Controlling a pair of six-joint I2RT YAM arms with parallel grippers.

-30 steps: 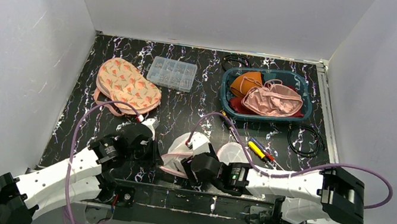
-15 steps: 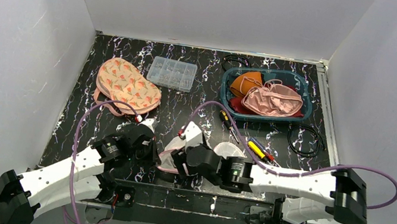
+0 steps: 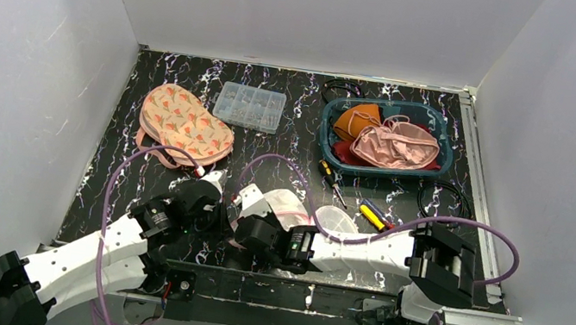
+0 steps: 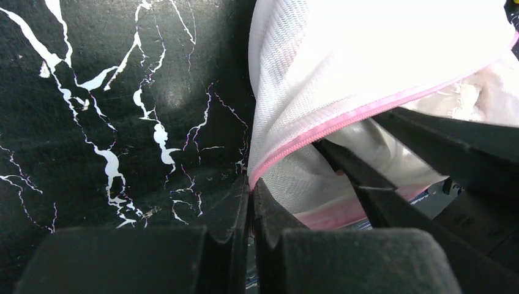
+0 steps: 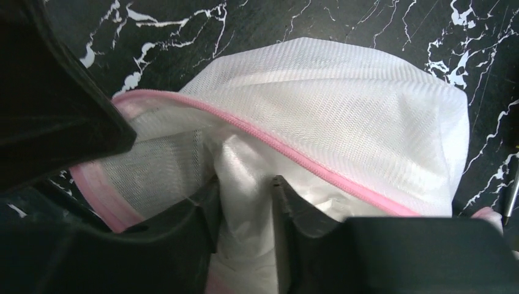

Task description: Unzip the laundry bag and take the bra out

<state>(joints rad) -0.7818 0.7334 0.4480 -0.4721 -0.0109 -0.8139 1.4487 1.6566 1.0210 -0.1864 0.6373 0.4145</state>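
Note:
The white mesh laundry bag [image 3: 288,206] with a pink zipper lies at the near edge of the table, its mouth open. My left gripper [image 4: 250,184] is shut on the bag's pink zipper edge [image 4: 318,131] at the corner of the mouth. Through that mouth reaches my right gripper [image 5: 245,190], and its fingers press from both sides on a fold of smooth white cloth, the bra [image 5: 245,162]. The mesh wall [image 5: 343,92] arches over the bra. In the top view the two grippers meet at the bag's left end, left gripper [image 3: 221,220] beside right gripper [image 3: 244,225].
A patterned peach pouch [image 3: 184,124] and a clear parts box [image 3: 250,106] lie at the back left. A teal basket [image 3: 326,129] holds other garments at the back right. Screwdrivers [image 3: 376,218] and a black cable ring [image 3: 446,201] lie right of the bag.
My right arm has swung left, pushing its gripper into the bag's mouth, and its jaws have narrowed onto the white cloth. The left gripper has kept its hold in place.

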